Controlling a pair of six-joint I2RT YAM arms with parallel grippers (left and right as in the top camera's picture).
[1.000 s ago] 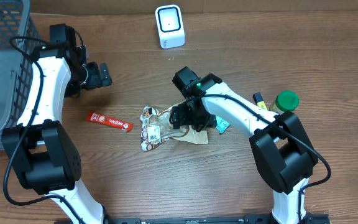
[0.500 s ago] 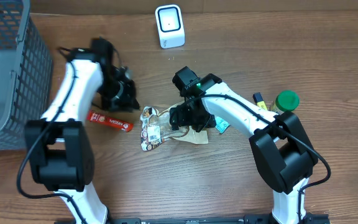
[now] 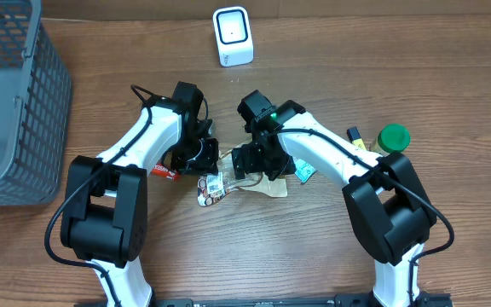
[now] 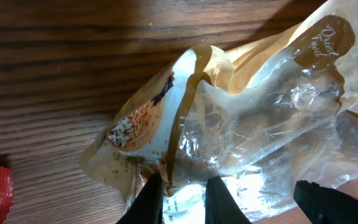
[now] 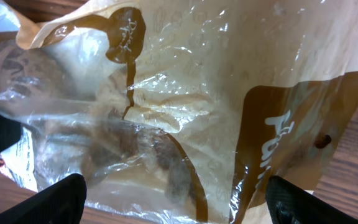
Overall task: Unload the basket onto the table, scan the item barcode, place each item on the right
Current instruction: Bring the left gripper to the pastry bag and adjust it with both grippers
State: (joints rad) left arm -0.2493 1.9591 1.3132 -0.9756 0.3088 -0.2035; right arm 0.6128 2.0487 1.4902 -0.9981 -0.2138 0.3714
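**A:** Start at the left fingers (image 4: 149,202). How do they stand?

**B:** Narrow. The pouch (image 4: 260,118) has its lower edge between them, with the white label (image 4: 188,198) caught in the same gap. I read that as a pinch on the film.

**A:** And the right fingers (image 5: 61,200)?

**B:** Wide apart, one on each side of the pouch's crinkled middle. I cannot tell whether they press on it.

**A:** Where does the pouch lie?

**B:** Flat on the worktop (image 3: 331,256), near its centre, between the two arms. Both are on it, left at one end and right over the middle.

**A:** Long axis?

**B:** Roughly across the worktop, left to right, slightly tilted. The brown printed end with the hang hole points toward the right arm. The label end points toward the left arm, and the label faces up. Its print is too small to read.

**A:** So which arm is better placed?

**B:** The left, I judge, since it already has the label end. The scanner (image 3: 233,36) stands well apart at the far edge, beyond both arms. The pouch has to go away from the robot, with the label turned toward the scanner's window.

**A:** Anything nearby?

**B:** A red bar (image 3: 162,172), just beside the left fingers.
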